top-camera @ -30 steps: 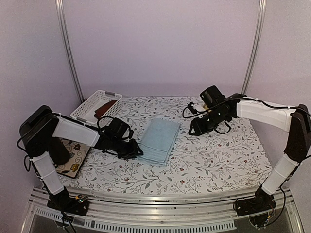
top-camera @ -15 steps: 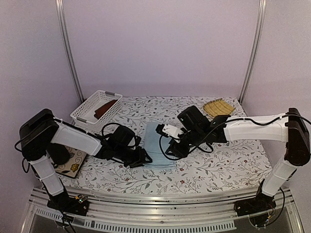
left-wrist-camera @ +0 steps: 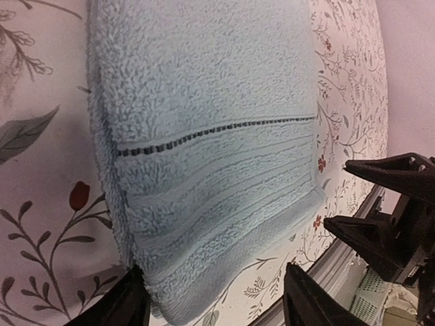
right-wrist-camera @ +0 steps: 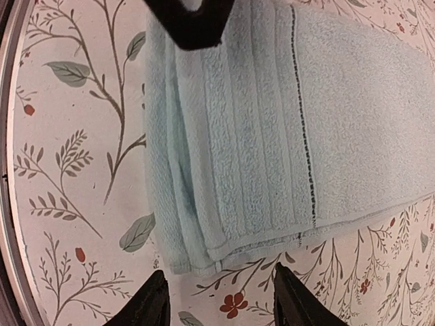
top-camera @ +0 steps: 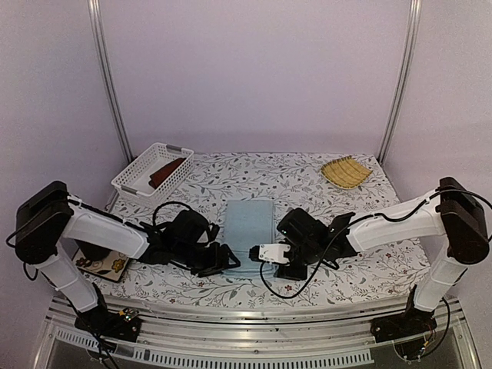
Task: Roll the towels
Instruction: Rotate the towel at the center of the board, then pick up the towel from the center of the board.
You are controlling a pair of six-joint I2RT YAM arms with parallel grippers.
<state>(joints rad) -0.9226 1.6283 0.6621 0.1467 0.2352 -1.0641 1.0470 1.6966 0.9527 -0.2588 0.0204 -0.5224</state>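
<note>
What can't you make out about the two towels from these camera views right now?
- Light blue towel: near corners hidden in the top view by the left gripper and right gripper; both wrist views cut off its far end.
- Red towel: top view only, mostly hidden by the basket wall and too small to tell folded or rolled.

The top external camera looks down from high behind the near edge over the whole floral-printed table (top-camera: 369, 207). Both wrist cameras sit low and close at the near end of the folded pale blue terry towel (top-camera: 250, 223), facing each other across it; all three views share that towel end
</note>
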